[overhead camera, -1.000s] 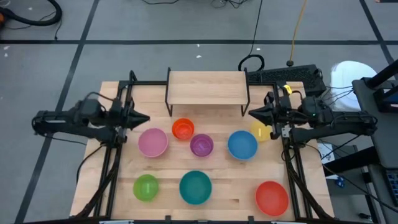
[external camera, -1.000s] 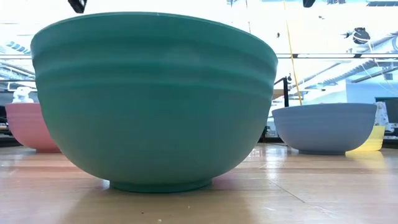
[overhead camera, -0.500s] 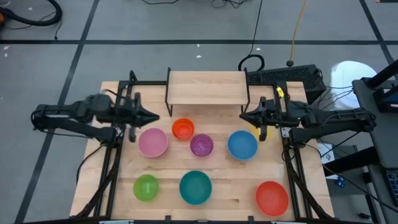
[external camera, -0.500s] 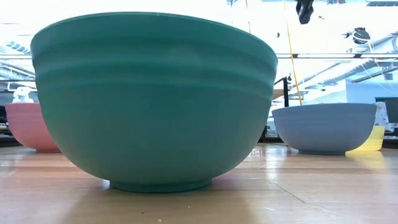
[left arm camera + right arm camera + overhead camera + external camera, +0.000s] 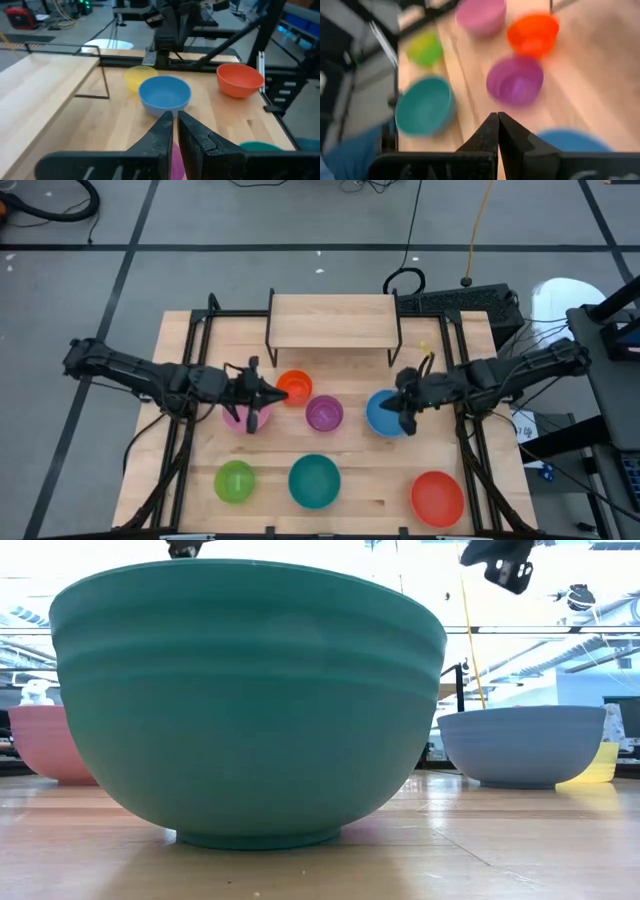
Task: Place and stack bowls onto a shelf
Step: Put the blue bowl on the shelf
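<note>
Eight bowls stand upright on their bases on the wooden tabletop: pink, orange, purple, blue, green, teal and red. The right arm hides the yellow bowl from above, but it shows beside the blue one. The shelf stands bare at the far edge. My left gripper hovers shut over the pink bowl's right rim. My right gripper hovers shut over the blue bowl. Both are well above the bowls in the low view.
Black frame rails run along the table's left and right sides. The teal bowl fills most of the low view. Bare wood lies between the bowl rows and under the shelf. A cable and a keyboard lie beyond the far edge.
Both arms have swung in from the table's sides toward the middle. The left gripper moved right and slightly nearer, ending over the pink bowl. The right gripper moved left and nearer, ending over the blue bowl. The bowls have stayed in place.
</note>
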